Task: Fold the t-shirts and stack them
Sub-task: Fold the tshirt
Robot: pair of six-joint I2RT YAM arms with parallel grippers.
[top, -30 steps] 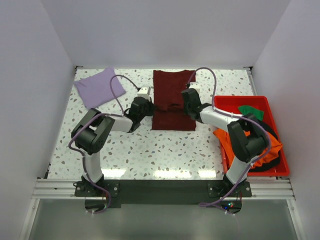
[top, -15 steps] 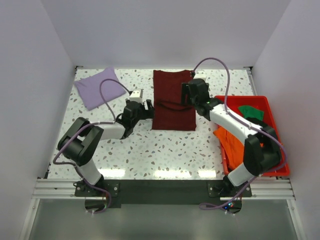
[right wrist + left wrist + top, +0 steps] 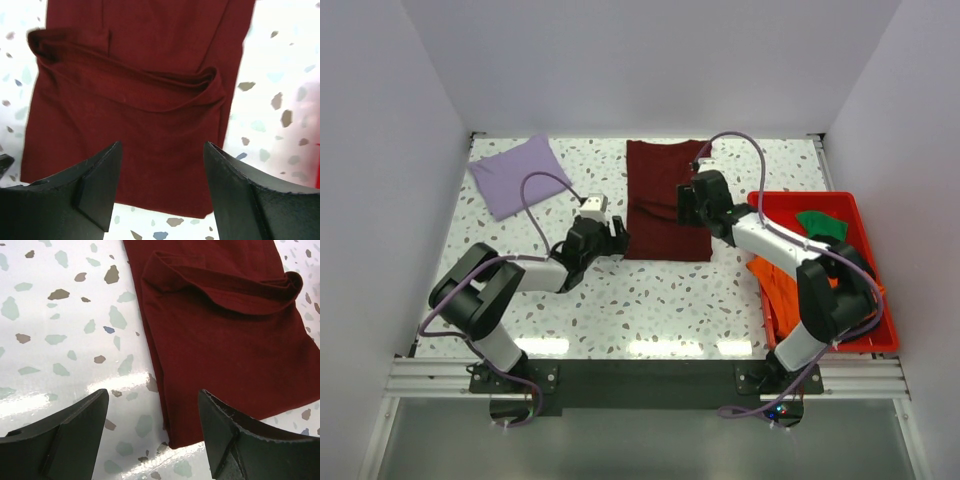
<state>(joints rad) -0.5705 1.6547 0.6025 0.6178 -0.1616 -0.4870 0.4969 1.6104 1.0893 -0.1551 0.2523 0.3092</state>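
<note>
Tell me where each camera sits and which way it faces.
Top: fixed above and behind the arms, looking down on the table; both arms show, left gripper and right gripper at the maroon shirt, lavender shirt far left, red bin right.
Left wrist: on the left arm, looking down at the maroon shirt's left edge; its open fingers show below.
Right wrist: on the right arm, looking down across the shirt's width; its open fingers show below.
Shared: both wrist views show the shirt's folded-over flap.

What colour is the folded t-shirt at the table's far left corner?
The t-shirt is lavender, clearest in the top view.
</note>
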